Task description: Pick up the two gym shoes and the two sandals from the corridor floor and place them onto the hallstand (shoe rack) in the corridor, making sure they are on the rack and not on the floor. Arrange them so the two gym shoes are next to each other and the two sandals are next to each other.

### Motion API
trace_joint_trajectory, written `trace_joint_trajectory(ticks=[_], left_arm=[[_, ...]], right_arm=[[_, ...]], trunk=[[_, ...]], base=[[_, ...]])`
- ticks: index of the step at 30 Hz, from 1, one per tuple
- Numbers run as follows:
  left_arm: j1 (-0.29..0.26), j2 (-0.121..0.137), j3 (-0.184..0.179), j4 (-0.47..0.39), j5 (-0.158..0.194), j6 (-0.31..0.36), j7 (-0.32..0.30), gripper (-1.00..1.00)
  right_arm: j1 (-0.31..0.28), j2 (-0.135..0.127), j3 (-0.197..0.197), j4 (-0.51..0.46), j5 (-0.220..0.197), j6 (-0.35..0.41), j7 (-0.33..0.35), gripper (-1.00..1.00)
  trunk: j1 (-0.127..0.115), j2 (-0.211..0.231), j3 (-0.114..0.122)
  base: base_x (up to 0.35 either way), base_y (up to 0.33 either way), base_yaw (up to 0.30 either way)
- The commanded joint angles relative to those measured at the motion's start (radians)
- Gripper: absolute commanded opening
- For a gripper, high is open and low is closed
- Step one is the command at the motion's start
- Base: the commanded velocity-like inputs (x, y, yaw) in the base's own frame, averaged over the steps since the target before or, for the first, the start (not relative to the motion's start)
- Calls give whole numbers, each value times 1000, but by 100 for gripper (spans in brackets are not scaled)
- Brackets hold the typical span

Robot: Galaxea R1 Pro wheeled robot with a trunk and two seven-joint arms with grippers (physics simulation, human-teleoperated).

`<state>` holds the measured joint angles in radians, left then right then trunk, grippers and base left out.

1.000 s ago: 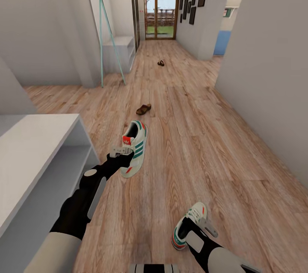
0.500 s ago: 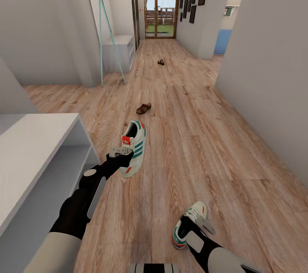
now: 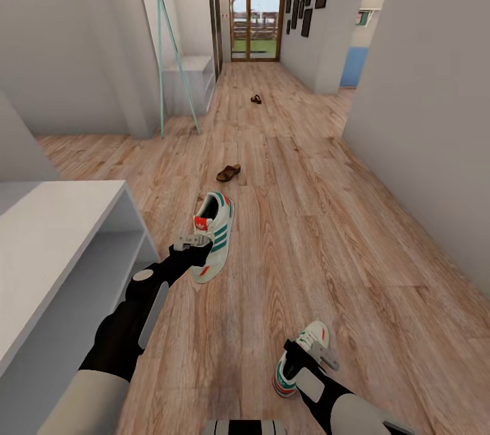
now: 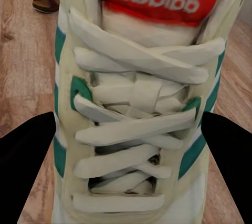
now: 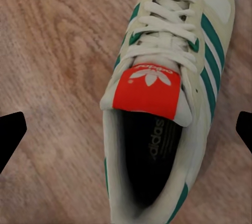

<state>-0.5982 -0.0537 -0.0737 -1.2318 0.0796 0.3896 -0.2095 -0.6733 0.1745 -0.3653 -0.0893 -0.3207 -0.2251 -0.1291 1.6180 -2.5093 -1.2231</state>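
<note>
My left gripper (image 3: 194,242) sits at the first gym shoe (image 3: 214,236), out in front of the hallstand (image 3: 64,217). In the left wrist view the two dark fingers (image 4: 25,166) stand on both sides of this shoe (image 4: 139,113), close against its sides, so I judge they are holding it, but I cannot tell if the sole is off the corridor floor (image 3: 327,231).

My right gripper (image 3: 314,353) hovers over the second gym shoe (image 3: 298,360), which lies on the floor. In the right wrist view its fingers (image 5: 10,134) are spread wide, well apart from that shoe (image 5: 168,92).

I see these risks:

- The left grip is over soft laces; the shoe may rotate or slip when I swing it to the rack.
- If I lower the right gripper off centre, one finger may push the shoe away.
- The two sandals (image 3: 229,173) (image 3: 256,99) lie further down the corridor, well apart; driving carelessly could kick the near one.
</note>
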Motion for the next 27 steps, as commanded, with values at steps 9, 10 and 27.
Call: trace_joint_trajectory(ticks=[9, 10, 27], left_arm=[[0, 0, 0, 0, 0, 0, -1, -100], [0, 0, 0, 0, 0, 0, -1, -100], [0, 0, 6, 0, 0, 0, -1, -100]], right_arm=[[0, 0, -1, -1, 0, 0, 4, 100], [0, 0, -1, -1, 0, 0, 4, 100], [0, 0, -1, -1, 0, 0, 1, 100]], trunk=[[0, 0, 0], [0, 0, -1], [0, 0, -23]], base=[[0, 0, 0], [0, 0, 0], [0, 0, 0]])
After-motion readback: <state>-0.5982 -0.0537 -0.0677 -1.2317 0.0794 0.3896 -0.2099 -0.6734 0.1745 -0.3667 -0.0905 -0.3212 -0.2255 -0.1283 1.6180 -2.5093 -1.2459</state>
